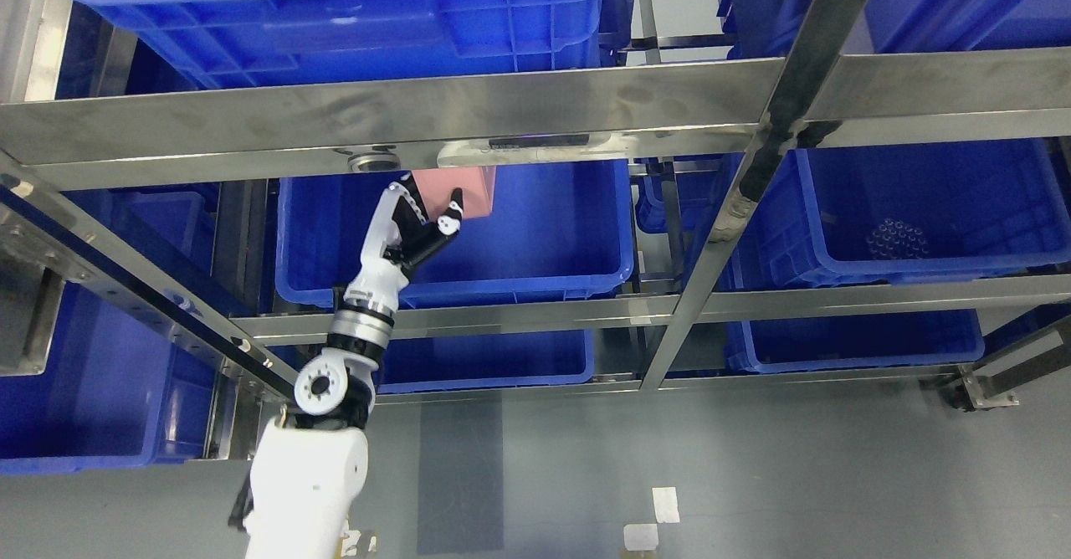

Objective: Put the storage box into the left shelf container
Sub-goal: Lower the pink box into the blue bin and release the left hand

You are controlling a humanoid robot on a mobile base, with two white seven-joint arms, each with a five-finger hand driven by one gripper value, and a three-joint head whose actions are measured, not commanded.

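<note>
**Now: pink box held above the left bin, release pending**

Only one arm shows in the head view. It enters from the lower left, so it is the left arm; its white forearm rises from the bottom edge to the left hand (422, 224). The right arm is not in view.

Hand state: fingers closed around the lower left corner of the storage box (464, 192), thumb and forefinger pressed on its near face. The hold sits low and to one side, not across the middle.

Box position: a pink box, its upper part hidden behind the steel crossbar (402, 128) of the shelf frame. What shows hangs over the open mouth of the left shelf container (535, 249), toward its back wall and left of centre. It is apart from the bin floor; I cannot tell whether it touches the back wall.

Key relation: the box lies up and to the right of the wrist, and the container's free floor lies straight beneath it. Long axis of the box cannot be read, since the bar covers the top.

Judgement: transport looks nearly finished. The remaining move is a short descent, then letting go. Risk: with a corner hold the box may tip as the fingers open.

The right container (920, 207) holds a small dark cluster and is not the target.
</note>
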